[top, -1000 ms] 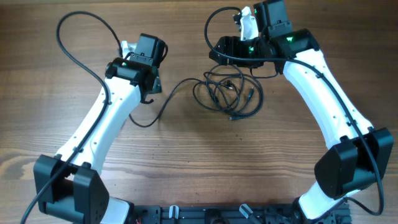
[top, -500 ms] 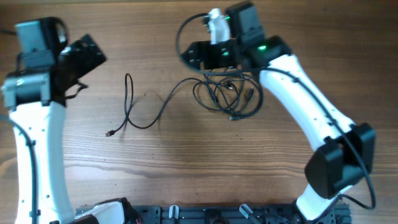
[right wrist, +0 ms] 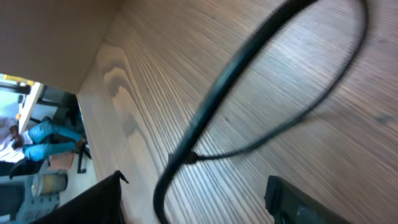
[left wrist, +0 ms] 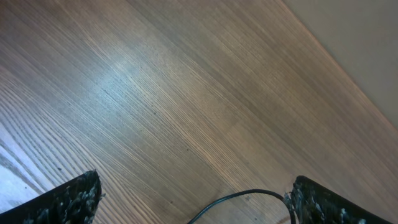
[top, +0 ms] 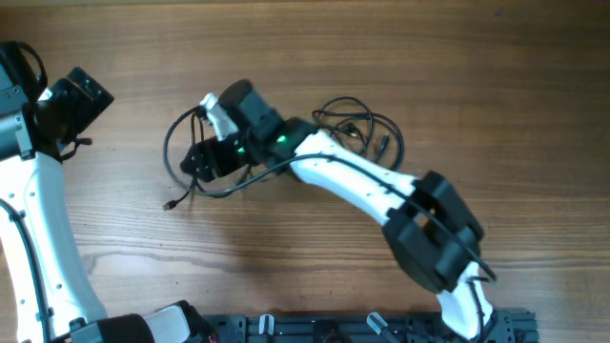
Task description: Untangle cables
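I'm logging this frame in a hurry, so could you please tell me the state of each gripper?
Left gripper: open, holding nothing.
Right gripper: open, gripping nothing.

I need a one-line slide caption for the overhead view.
Right tool over a loose cable apart from the tangle; left tool open, far aside.

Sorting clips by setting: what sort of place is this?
Probably a robotics lab bench: white robot arms at a wooden table, a tangle of black cables on it, and what looks like a person in jeans in the room beyond.
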